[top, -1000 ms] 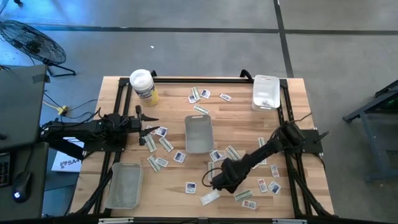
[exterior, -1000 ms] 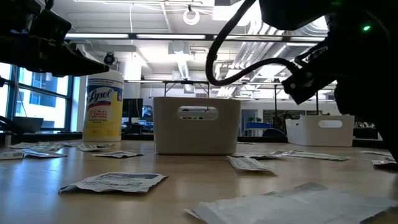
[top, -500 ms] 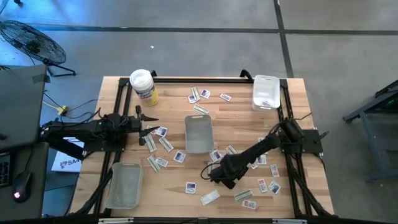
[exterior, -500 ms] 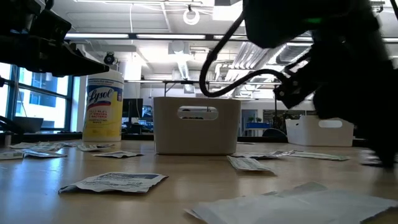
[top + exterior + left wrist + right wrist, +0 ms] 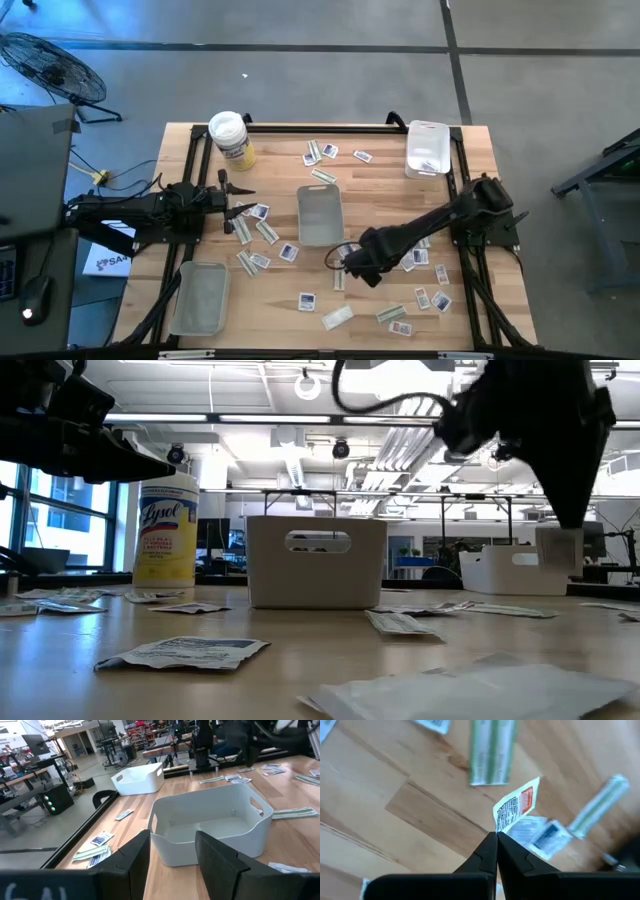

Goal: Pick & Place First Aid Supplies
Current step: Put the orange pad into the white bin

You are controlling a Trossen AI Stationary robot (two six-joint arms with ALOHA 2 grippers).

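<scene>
Lifted from the worktop, the right claw, pinched shut on a white packet, should clear the back-right white bin's rim before releasing.

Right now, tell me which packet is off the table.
The white packet with red print, pinched in the right end effector. It hangs clear above the wood, while every other packet lies flat on the table.

Right hand now raised, white packet pinched.
</scene>
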